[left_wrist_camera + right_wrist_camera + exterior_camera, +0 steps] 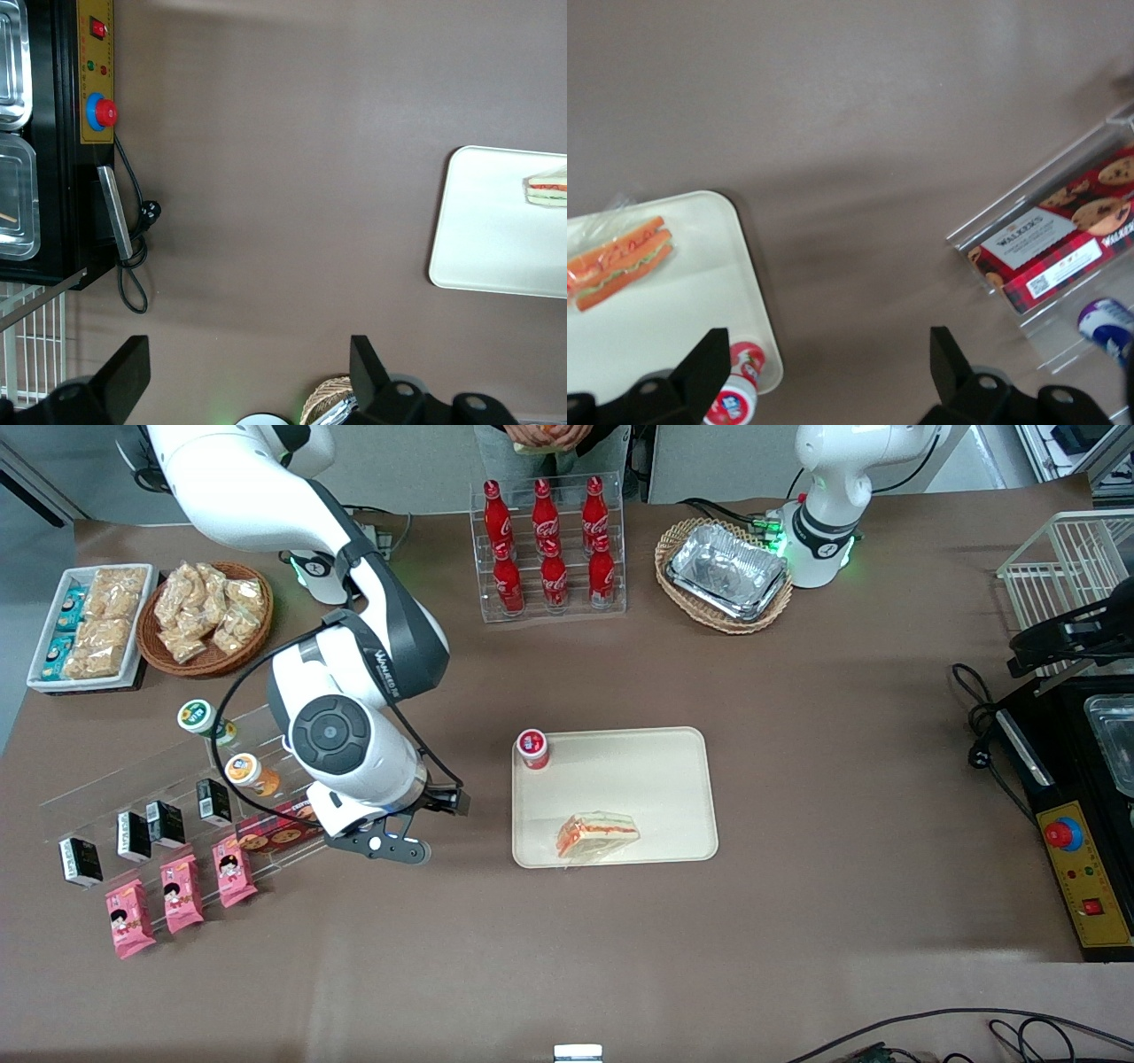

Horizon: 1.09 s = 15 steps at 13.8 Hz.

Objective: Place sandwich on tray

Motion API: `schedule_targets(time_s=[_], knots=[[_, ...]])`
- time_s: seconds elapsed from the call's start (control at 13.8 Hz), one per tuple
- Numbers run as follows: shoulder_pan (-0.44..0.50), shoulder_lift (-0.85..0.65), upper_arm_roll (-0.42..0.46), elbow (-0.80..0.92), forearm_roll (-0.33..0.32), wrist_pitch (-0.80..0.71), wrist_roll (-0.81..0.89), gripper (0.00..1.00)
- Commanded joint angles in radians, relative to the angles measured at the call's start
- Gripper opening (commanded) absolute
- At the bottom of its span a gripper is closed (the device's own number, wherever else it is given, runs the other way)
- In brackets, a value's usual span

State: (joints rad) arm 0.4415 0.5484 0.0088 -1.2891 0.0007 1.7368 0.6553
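The wrapped wedge sandwich (598,835) lies on the smooth cream tray (656,779), seemingly lengthwise along its near rim; the claw (824,372) hovers open above the brown desk (797,921).

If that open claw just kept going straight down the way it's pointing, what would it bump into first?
Probably just the bare brown tablecloth. The gripper hangs open between the tray and the cookie box, apparently over neither.

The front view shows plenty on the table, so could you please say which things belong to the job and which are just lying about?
Job:
sandwich, lying on the tray
tray
hand, open, above the table beside the tray

Lying about:
red-capped cup on the tray
cola bottles
pink snack packets
foil trays
cookie box
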Motion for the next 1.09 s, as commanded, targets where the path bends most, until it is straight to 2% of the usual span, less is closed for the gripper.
schedule_targets(time_s=[0.0, 0.36, 0.87, 1.02], knots=[[-0.007, -0.056, 0.002, -0.052, 0.007, -0.006, -0.129, 1.00], [-0.075, -0.085, -0.006, -0.087, 0.005, -0.002, -0.396, 1.00], [-0.153, -0.169, -0.009, -0.165, -0.018, -0.006, -0.542, 1.00], [-0.182, -0.241, -0.013, -0.249, -0.036, 0.054, -0.552, 1.00]])
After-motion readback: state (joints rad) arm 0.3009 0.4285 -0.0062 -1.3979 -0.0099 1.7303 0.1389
